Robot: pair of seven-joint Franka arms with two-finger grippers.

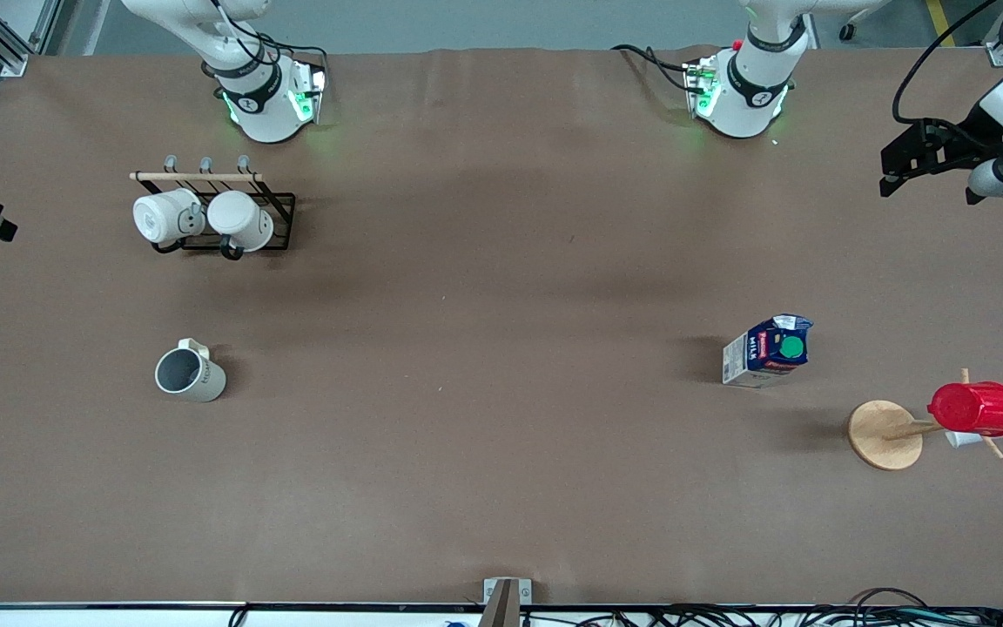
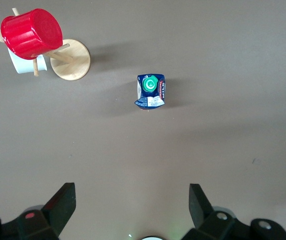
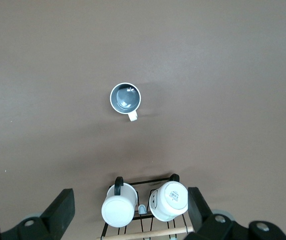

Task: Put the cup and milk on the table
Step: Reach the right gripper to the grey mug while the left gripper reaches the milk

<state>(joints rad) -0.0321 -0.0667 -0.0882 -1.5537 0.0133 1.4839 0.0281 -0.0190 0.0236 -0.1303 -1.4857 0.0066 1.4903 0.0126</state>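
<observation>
left tool (image 2: 131, 205) released, high over tabletop (image 1: 501, 261), milk (image 2: 150, 91) upright below it | right tool (image 3: 130, 207) released, cup (image 3: 125, 98) upright below it

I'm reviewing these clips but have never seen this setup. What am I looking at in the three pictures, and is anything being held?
These are two robot arms bolted to a brown table. The wide picture is taken from a high camera facing them, with them reaching in from its left and right edges. The other two come from cameras on each arm's wrist, looking straight down.

The black prongs at the bottom of each wrist picture are that arm's grasping tool: the left tool is open above the milk; the right tool is open above the cup and a black wire rack with two white mugs. Neither holds anything.

Cup and milk both stand upright on the table. Beside the milk, a wooden stand carries a red cup.
</observation>
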